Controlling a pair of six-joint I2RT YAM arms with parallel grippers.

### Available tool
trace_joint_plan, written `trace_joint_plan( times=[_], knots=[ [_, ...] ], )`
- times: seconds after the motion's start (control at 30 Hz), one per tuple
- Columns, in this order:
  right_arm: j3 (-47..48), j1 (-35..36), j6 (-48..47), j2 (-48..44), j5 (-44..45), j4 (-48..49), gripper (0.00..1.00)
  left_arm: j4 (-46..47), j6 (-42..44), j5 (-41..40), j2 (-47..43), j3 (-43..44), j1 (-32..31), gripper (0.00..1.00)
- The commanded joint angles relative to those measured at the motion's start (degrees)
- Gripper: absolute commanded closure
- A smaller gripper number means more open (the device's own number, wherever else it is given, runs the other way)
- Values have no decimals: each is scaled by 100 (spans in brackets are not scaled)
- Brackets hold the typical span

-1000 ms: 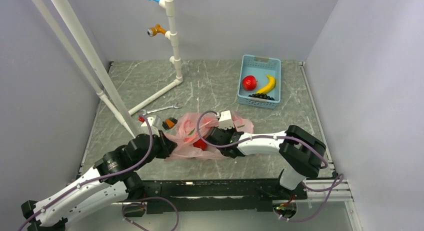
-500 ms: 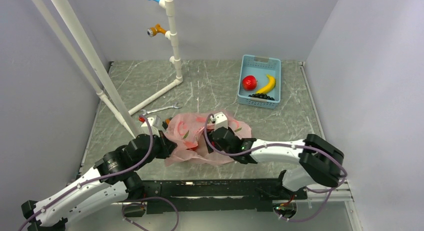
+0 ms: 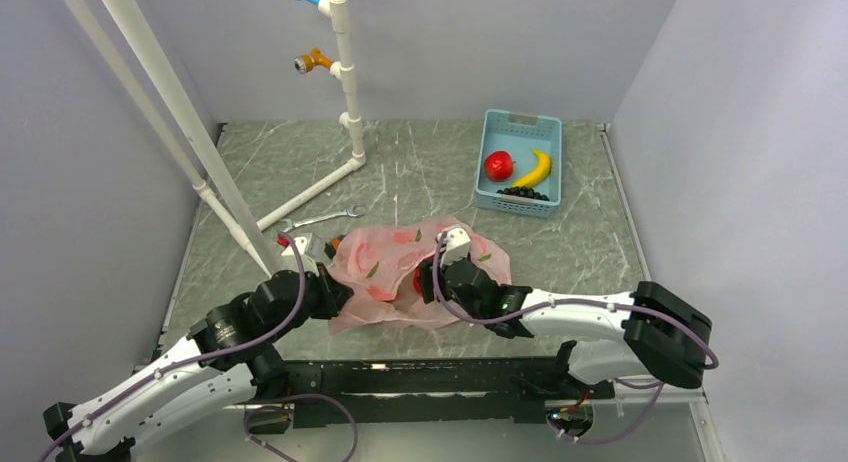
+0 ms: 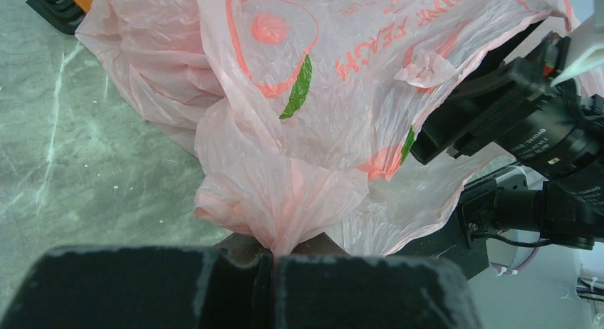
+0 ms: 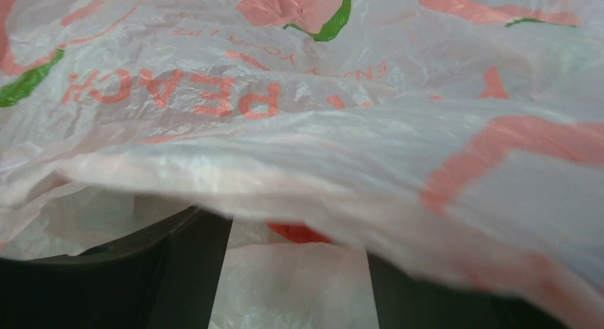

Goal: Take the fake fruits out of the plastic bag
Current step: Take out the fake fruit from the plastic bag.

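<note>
left gripper [image 4: 273, 263] clenched on thin translucent pink plastic bag [image 4: 285, 151] | right gripper [image 5: 295, 272] jaws parted inside bag | 1 glossy red fake fruit [image 5: 298, 233] seen between them

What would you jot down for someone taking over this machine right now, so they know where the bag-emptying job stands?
Left gripper: jaws shut on a bunched corner of the pink bag.
Right gripper: pushed under the bag's upper layer, jaws apart on either side of a red fruit; no grip visible yet.
Done: a round red fruit lies in the blue basket, with a banana and black grapes.
Left: probably close on the fruit in the bag, lift it out, then check for more; the bag's contents are mostly hidden.
</note>
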Motion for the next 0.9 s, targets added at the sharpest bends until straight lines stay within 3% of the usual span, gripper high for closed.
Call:
trace_joint_plan(
  times=[0.0,0.1,0.17,0.43,0.6,0.87],
  knots=[
    [346,12,-57,431,133,-149,25,57,31,-10,-37,68,7,100],
    [420,16,-122,675,-45,-96,7,83,19,3,-104,16,7,100],
    [560,35,-210,849,-105,-119,5,111,8,6,-136,-30,10,100],
    [976,129,-414,1280,261,-353,10,133,29,26,-36,7,10,100],
    [1063,155,-468,1362,237,-387,20,249,9,59,-33,-79,11,100],
    [1155,152,-466,1517,165,-440,22,167,-24,20,-72,-55,11,100]
  ],
)
